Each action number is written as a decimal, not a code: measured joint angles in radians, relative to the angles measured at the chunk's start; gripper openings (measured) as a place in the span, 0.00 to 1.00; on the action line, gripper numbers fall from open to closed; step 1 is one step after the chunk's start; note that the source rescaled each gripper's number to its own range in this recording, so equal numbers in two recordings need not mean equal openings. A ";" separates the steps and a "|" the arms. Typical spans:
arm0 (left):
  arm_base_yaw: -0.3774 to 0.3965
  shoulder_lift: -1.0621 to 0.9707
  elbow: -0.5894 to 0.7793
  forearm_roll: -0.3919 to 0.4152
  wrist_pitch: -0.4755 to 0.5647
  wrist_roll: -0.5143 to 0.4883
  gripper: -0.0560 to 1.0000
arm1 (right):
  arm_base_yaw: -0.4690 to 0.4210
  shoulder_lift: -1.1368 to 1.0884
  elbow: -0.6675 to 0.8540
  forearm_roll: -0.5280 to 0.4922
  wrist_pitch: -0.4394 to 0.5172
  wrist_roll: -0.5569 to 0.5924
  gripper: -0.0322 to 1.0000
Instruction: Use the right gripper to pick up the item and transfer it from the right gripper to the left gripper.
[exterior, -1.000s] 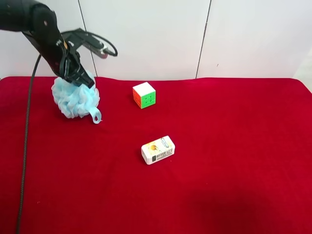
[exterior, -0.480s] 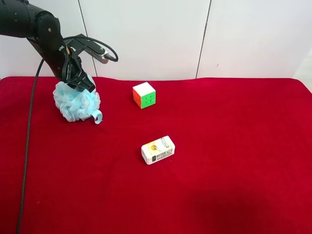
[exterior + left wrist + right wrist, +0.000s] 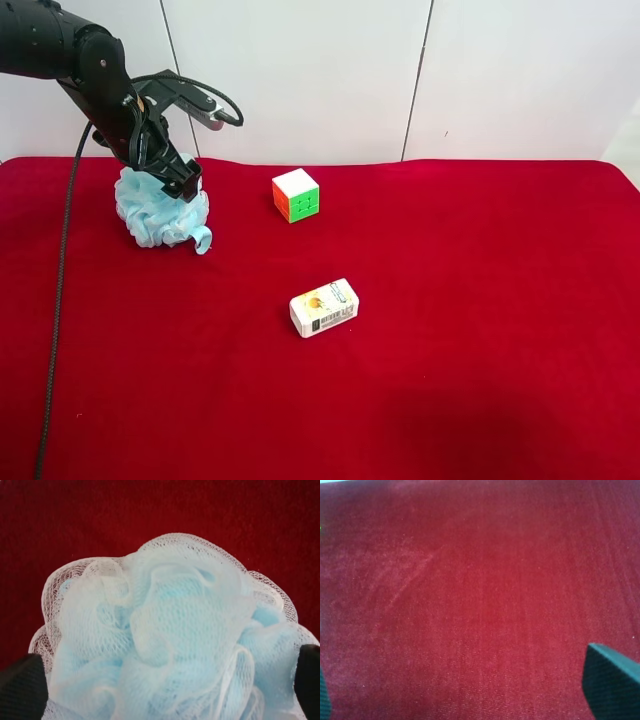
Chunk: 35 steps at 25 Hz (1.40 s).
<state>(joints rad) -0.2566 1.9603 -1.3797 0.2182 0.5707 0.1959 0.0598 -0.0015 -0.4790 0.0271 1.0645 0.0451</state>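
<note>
A red cloth [image 3: 480, 300] covers the table. At its far left, the light-blue mesh pouf [image 3: 160, 205] rests on the cloth, its ribbon loop [image 3: 201, 240] trailing to the right. The left gripper [image 3: 165, 680] straddles it, jaws spread with the mesh between them; whether they press it cannot be told. The right gripper [image 3: 465, 690] hangs released over bare cloth, holding nothing. Right of the pouf sits 1 puzzle cube [image 3: 296, 194]; nearer lies 1 small white carton [image 3: 324, 307]
</note>
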 joint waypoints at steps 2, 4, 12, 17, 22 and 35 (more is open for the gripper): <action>0.000 0.000 0.000 0.000 0.018 0.000 1.00 | 0.000 0.000 0.000 0.000 0.000 0.000 1.00; 0.000 0.000 -0.002 0.000 0.066 0.000 1.00 | 0.000 0.000 0.000 0.000 0.000 0.000 1.00; 0.000 -0.033 -0.003 0.002 0.284 0.001 1.00 | 0.000 0.000 0.000 0.000 0.000 0.000 1.00; 0.000 -0.102 -0.003 -0.014 0.403 -0.008 1.00 | 0.000 0.000 0.000 0.000 0.000 0.000 1.00; 0.000 -0.200 -0.005 -0.099 0.526 -0.029 1.00 | 0.000 0.000 0.000 0.000 0.000 0.000 1.00; 0.000 -0.621 0.221 -0.176 0.630 -0.041 1.00 | 0.000 0.000 0.000 0.000 0.000 0.000 1.00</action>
<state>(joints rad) -0.2566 1.3391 -1.1587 0.0425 1.2010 0.1549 0.0598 -0.0015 -0.4790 0.0271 1.0645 0.0451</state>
